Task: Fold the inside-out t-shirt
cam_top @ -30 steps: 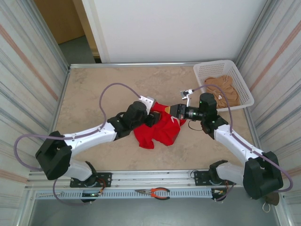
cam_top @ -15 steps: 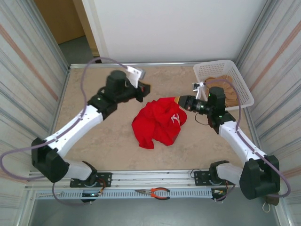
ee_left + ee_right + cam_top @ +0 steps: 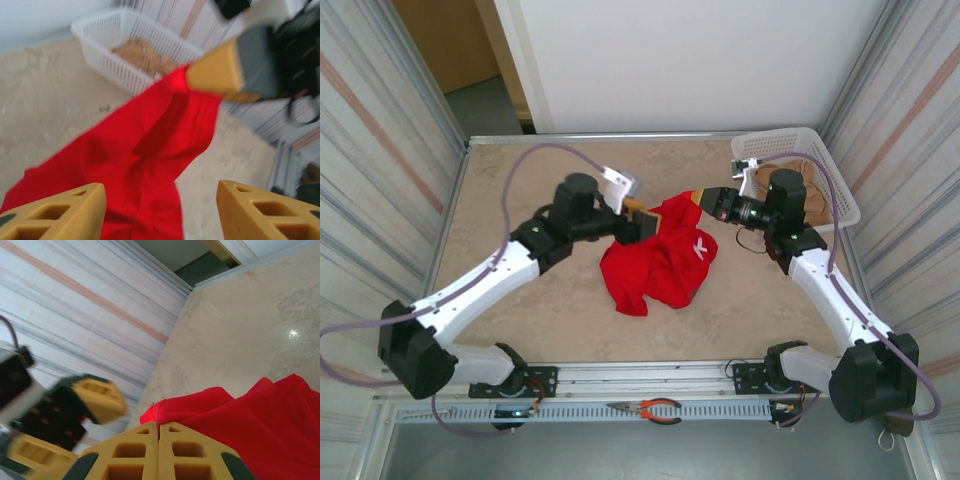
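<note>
Red t-shirt (image 3: 660, 262) bunched, middle of tabletop (image 3: 510, 180), far edge pinched up by right hand (image 3: 702, 198). Left hand (image 3: 640, 217) spread just beside it, holding nothing. Thin pinch, could slip tbh; left hand might grab double layer.

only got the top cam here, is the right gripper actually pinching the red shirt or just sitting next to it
Observer: Pinching. In the right wrist view the right gripper has its fingers pressed together, with the t-shirt right at their tips.
Operator: and the left one, has it got cloth
Observer: No. The left wrist view shows the left gripper with fingers wide apart, red cloth beyond the gap, none pinched.
Operator: is the shirt lifted at all
Observer: Yes. In the left wrist view the cloth hangs from the right fingertip down toward the table as a slanted sheet.
</note>
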You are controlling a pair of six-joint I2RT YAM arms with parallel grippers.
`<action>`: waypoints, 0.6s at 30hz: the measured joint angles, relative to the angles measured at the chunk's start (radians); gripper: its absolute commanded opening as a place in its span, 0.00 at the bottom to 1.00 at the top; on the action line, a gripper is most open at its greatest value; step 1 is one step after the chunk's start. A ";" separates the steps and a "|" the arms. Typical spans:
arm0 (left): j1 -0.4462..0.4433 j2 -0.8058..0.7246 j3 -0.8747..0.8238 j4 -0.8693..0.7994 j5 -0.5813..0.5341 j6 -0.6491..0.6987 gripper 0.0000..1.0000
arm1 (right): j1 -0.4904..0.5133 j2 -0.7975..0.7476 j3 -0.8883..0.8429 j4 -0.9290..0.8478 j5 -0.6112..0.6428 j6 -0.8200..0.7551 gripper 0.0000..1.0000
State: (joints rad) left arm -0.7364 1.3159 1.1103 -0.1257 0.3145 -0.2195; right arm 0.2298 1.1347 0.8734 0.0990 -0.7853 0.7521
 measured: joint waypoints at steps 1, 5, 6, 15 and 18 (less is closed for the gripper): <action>-0.019 0.019 -0.010 0.006 -0.028 0.014 0.64 | 0.002 -0.005 -0.002 -0.004 0.000 0.000 0.00; -0.066 0.080 -0.027 0.050 -0.123 0.056 0.65 | 0.008 -0.025 -0.013 -0.019 0.000 0.000 0.00; -0.068 0.093 -0.027 0.069 -0.145 0.064 0.65 | 0.011 -0.028 -0.016 -0.021 0.000 0.000 0.00; -0.061 0.245 0.066 0.114 -0.224 0.118 0.13 | 0.028 -0.045 -0.034 -0.041 0.004 -0.001 0.00; -0.046 0.282 0.104 0.097 -0.219 0.137 0.00 | 0.023 -0.058 -0.034 -0.056 0.007 -0.005 0.00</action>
State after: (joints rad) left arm -0.7826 1.5982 1.2140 -0.0288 0.0952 -0.0826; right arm 0.2531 1.0767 0.8391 0.0429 -0.7780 0.7475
